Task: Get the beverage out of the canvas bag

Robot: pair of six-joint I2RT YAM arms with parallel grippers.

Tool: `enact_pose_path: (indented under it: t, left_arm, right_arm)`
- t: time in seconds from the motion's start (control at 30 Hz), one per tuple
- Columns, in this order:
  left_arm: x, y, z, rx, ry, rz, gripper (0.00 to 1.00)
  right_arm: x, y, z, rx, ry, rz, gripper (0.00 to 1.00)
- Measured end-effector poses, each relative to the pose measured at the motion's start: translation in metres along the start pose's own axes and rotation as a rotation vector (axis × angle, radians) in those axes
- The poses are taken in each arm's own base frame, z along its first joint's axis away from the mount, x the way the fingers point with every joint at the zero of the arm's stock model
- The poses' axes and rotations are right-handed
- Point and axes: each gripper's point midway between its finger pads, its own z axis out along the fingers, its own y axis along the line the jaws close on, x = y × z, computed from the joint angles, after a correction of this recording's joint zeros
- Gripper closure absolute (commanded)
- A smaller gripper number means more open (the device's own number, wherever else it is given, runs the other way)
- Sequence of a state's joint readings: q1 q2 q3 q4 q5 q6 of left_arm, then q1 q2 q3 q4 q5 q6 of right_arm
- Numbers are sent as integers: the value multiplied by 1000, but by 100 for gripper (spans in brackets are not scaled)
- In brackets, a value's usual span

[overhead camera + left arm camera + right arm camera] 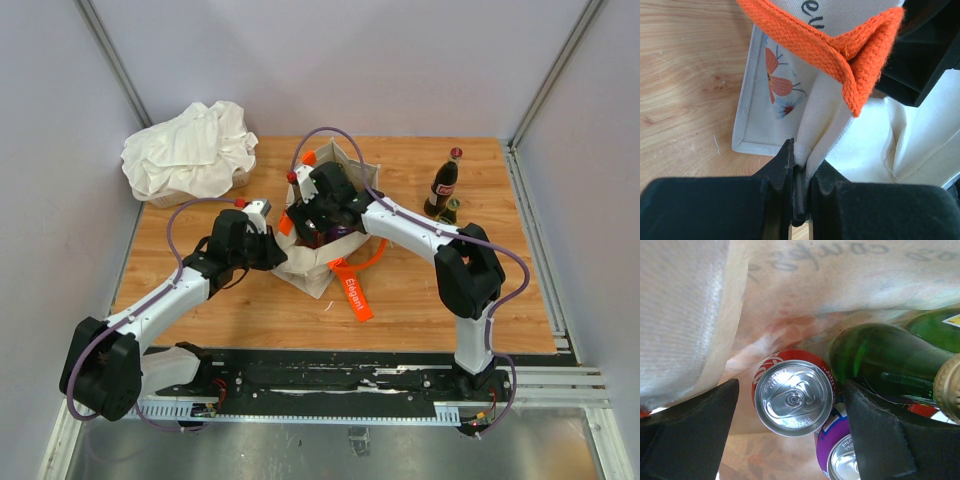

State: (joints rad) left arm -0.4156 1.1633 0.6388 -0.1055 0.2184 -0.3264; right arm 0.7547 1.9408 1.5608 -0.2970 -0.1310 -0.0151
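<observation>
The canvas bag [312, 268] is cream and boxy with orange handles [840, 40] and a flower print [777, 82] on one side. It stands open-mouthed near the middle of the table [420, 290], and its orange strap tag [353, 293] trails toward the near edge. Inside, a red can [792, 392] shows its unopened silver lid. A purple can [842, 460] sits just beside it, and a green glass bottle [880, 360], possibly two, leans against them.

One canvas bag [312, 272], two cans [792, 400] [842, 462], two green bottles [870, 357] [937, 325], one cola bottle [444, 185], one cloth heap [190, 150]
</observation>
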Motion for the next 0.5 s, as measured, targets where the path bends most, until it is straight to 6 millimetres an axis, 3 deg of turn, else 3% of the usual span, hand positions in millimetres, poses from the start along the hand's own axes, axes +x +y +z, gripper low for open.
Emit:
enact_pose_path:
  t: [0.3, 0.5]
  left_arm:
    - [0, 0, 0, 1, -1, 0, 99]
    - [-1, 0, -1, -3, -4, -3, 100]
  right_arm:
    - [3, 0, 2, 0, 9, -6, 20]
    - [21, 2, 14, -1, 62, -11, 28]
